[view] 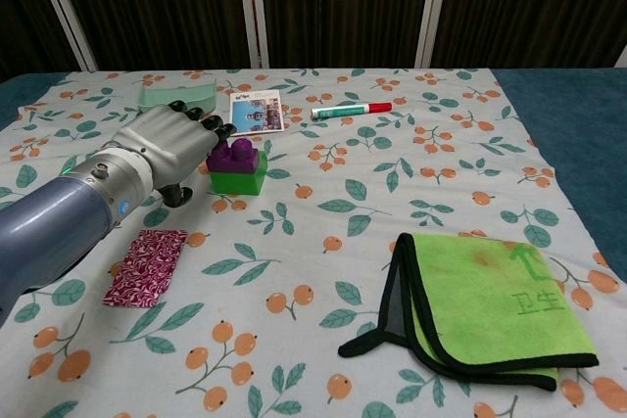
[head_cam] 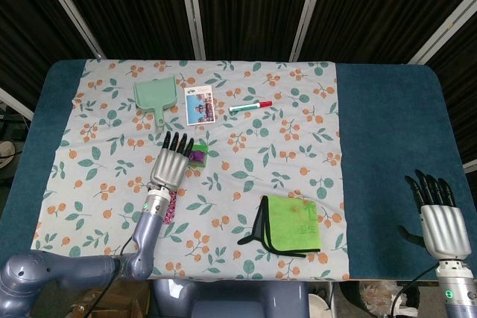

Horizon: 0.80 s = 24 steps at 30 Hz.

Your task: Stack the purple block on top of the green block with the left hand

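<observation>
Left of centre in the chest view, the small purple toy block (view: 232, 154) sits on top of the square green toy block (view: 238, 176). The grey left hand (view: 165, 141) hovers just beside them, fingers spread and holding nothing. In the head view's lower right corner, the right hand (head_cam: 441, 221) is likewise empty, fingers apart.

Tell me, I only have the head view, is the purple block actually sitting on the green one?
Observer: Yes. The chest view shows the purple block seated on the green block.
Operator: Is the left hand holding it?
Observer: No. The left hand sits beside the stack with a gap between them.
Operator: What's under the left forearm?
Observer: A red patterned wrapper lying flat on the cloth.
</observation>
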### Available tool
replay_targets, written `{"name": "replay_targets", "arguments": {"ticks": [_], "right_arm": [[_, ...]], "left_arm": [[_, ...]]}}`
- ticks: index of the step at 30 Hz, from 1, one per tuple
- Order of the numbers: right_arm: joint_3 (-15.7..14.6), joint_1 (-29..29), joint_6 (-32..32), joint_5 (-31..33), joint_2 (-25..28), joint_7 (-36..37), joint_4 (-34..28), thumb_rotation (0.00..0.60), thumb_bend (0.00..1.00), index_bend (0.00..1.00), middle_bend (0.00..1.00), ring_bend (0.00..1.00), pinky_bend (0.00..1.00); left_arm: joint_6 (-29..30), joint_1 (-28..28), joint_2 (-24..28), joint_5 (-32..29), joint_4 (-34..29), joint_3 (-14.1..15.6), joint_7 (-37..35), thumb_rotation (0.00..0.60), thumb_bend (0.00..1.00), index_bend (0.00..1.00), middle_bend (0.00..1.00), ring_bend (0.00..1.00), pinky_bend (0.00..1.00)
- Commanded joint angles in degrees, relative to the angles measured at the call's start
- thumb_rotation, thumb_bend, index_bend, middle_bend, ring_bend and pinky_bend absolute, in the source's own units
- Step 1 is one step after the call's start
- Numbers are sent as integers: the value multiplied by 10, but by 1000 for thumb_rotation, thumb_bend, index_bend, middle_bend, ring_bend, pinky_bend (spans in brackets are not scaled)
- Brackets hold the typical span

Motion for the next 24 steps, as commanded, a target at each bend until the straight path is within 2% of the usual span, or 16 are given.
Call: {"name": "replay_targets", "arguments": {"ticks": [1, 14, 24], "right_arm": [[0, 0, 0, 0, 0, 0, 0, 600, 168, 101, 46, 7, 54], [0, 0, 2, 0, -1, -2, 0, 600, 168, 102, 46, 7, 54], [0, 2, 0, -3, -2, -8, -1, 600, 167, 101, 46, 7, 54]], "left_arm": [[0, 1, 0, 1, 1, 0, 1, 600, 426, 0, 0, 0, 0], [-5, 5, -4, 5, 15, 1, 3, 600, 426, 0, 0, 0, 0], [23, -7, 19, 54, -48, -20, -7, 600, 392, 0, 0, 0, 0]]}}
